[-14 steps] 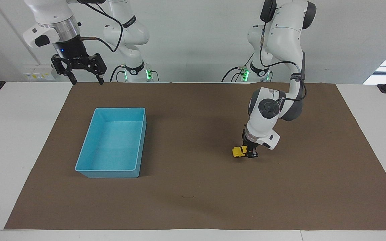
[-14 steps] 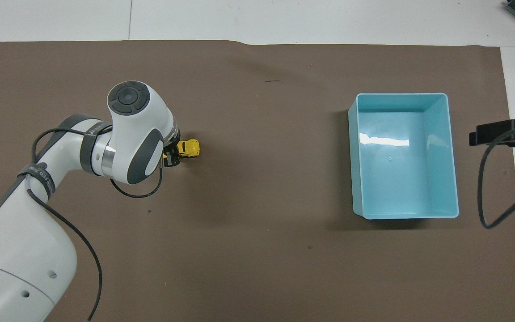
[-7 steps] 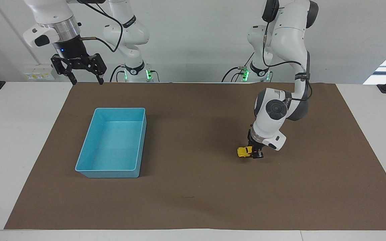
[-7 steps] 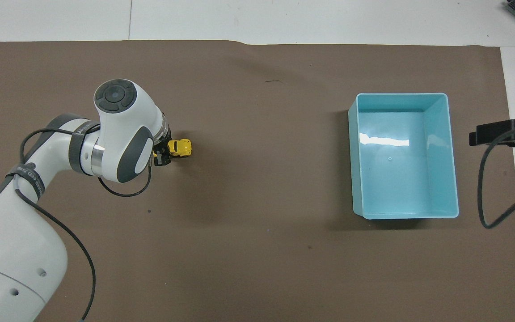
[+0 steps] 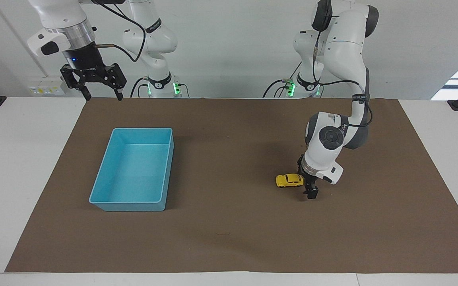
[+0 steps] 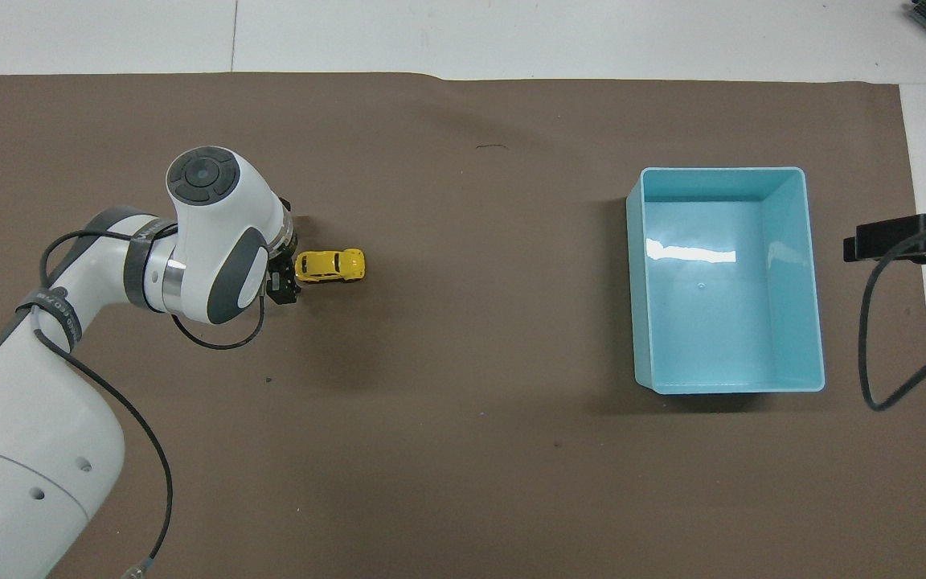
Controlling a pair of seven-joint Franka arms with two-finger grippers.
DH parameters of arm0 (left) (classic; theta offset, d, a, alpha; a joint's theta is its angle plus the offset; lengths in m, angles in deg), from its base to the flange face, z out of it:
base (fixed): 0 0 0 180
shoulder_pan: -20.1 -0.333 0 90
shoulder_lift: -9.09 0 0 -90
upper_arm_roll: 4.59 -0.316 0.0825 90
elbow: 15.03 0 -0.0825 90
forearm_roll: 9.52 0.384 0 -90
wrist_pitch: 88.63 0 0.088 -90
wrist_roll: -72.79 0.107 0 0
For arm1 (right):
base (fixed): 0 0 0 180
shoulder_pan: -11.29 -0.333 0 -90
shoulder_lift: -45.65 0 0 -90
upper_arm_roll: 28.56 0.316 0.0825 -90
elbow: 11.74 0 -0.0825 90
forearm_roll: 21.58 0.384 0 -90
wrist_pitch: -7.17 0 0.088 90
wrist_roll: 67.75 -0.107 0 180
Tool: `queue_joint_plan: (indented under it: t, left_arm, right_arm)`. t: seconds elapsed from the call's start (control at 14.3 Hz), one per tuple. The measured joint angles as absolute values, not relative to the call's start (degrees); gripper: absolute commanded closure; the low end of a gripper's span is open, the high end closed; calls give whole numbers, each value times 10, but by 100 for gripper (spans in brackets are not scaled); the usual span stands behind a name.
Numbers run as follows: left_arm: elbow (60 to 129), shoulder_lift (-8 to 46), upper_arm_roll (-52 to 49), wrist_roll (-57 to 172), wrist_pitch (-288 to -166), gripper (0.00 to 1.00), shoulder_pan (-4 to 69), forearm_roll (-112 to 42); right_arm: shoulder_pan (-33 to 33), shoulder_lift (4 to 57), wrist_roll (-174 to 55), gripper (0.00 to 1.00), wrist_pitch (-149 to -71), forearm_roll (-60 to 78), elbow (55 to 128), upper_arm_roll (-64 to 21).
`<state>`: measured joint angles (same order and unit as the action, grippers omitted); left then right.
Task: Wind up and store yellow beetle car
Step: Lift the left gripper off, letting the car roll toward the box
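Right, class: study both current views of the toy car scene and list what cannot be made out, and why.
- Left gripper: the wrist covers its fingers in the overhead view.
- Right gripper: cut off by the overhead view's edge.
- Yellow beetle car: winding mechanism too small to see.
- Light-blue tray: its wall hides part of the floor in the facing view.

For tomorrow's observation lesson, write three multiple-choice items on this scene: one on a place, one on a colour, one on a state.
1. Where is the yellow beetle car?
A. In the tray
B. On the brown mat, beside the left gripper
C. Held up in the air

2. What colour is the tray?
A. Light blue
B. Red
C. Green

3. What is the right gripper doing?
A. Gripping the car
B. Resting in the tray
C. Waiting open, raised over the table's edge

Answers: 1 B, the car sits on the mat on its wheels, free of the fingers; 2 A, its walls are light blue; 3 C, its fingertips stand apart and hold nothing.
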<state>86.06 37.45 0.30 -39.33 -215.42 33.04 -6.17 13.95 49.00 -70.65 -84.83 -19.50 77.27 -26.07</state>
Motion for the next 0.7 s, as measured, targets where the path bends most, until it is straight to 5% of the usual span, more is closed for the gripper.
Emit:
queue_joint_plan:
  t: [0.7]
  left_arm:
    - [847, 357, 4, -375, -2147, 0, 309, -61]
  right_arm:
    - [140, 490, -706, 0, -848, -195, 773, -261]
